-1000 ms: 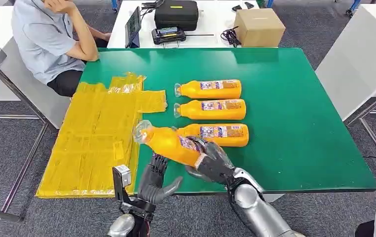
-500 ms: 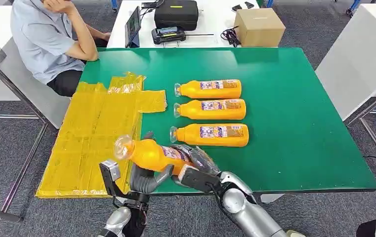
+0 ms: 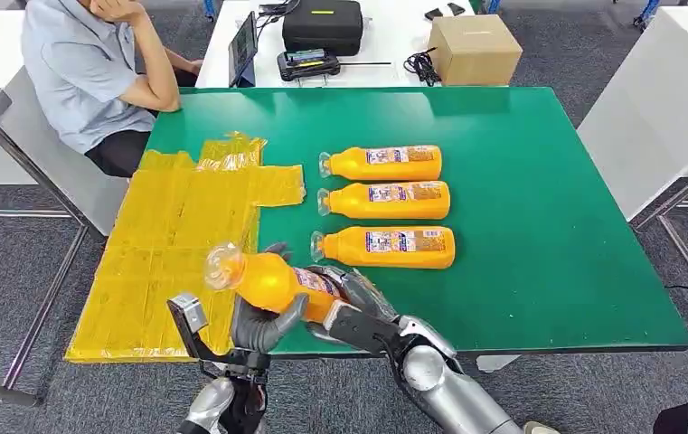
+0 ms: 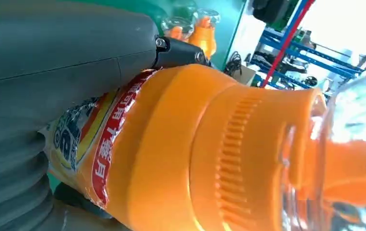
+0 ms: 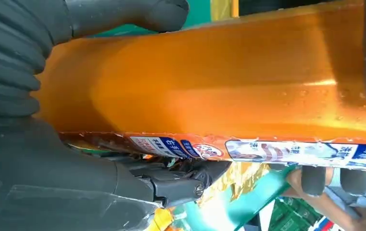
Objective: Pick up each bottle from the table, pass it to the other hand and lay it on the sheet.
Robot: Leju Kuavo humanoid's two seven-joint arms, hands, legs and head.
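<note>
An orange bottle with a clear cap hangs over the table's near edge, cap pointing left toward the yellow sheet. My right hand grips its labelled base end. My left hand wraps around its middle from below, thumb across the front. In the left wrist view the bottle lies against my left hand. In the right wrist view my right hand holds the bottle. Three more bottles lie side by side on the green table.
A person sits at the far left corner, elbow on the table. Behind the green table stands a white table with a black case, a tablet and a cardboard box. The sheet hangs over the table's left edge.
My right hand has carried the bottle left, to the table's near edge. My left hand, open below it before, has closed around the bottle.
</note>
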